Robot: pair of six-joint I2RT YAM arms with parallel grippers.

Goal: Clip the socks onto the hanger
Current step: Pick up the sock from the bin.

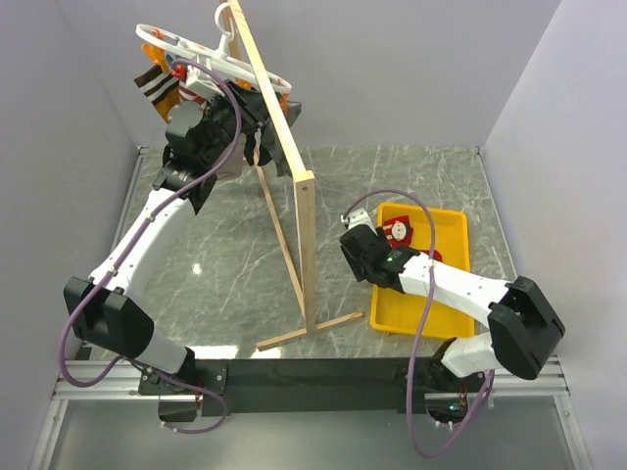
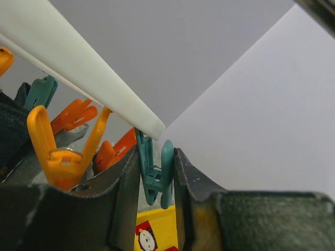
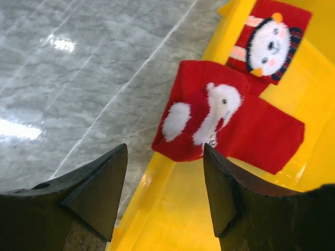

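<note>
The white hanger [image 1: 196, 54] with orange and teal clips hangs from the wooden rack at the back left; its white bar [image 2: 78, 68] crosses the left wrist view. My left gripper [image 1: 204, 98] is raised to it, and its jaws [image 2: 156, 172] press both sides of a teal clip [image 2: 157, 178]. Two red socks with white markings [image 1: 397, 232] lie at the far-left end of the yellow tray [image 1: 446, 264]. My right gripper [image 1: 374, 233] is open and empty over the tray's left rim [image 3: 165, 157], just short of the nearer sock [image 3: 220, 115]. The second sock [image 3: 269, 42] lies beyond.
The tall wooden rack [image 1: 284, 147] stands mid-table between the arms, its foot [image 1: 309, 331] near the front. Brown striped socks [image 1: 157, 93] and dark socks [image 1: 289, 113] hang from the hanger. Orange clips [image 2: 57, 151] sit left of the teal one.
</note>
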